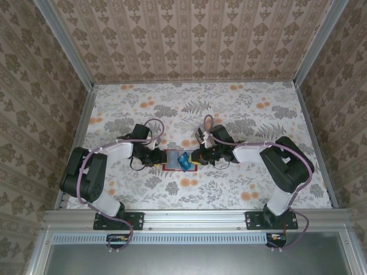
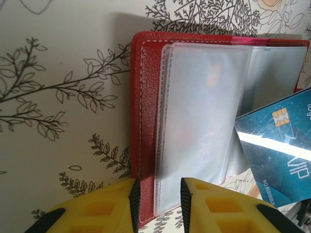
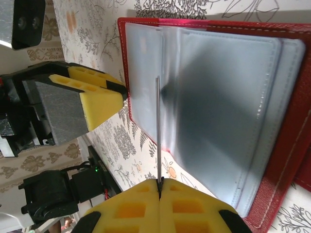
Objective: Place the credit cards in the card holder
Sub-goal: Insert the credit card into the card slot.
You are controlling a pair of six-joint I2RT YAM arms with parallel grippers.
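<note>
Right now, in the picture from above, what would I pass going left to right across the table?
left gripper → card holder → blue credit card, over the holder's right part → right gripper

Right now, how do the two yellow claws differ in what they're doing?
The right gripper is shut on the blue card, held edge-on over the card holder; the left gripper holds nothing. The right gripper's jaws meet with only the card between them; the left gripper's jaws stand apart, straddling the card holder's near edge and a clear pocket. Both have yellow fingers and work at the same open red card holder.
</note>
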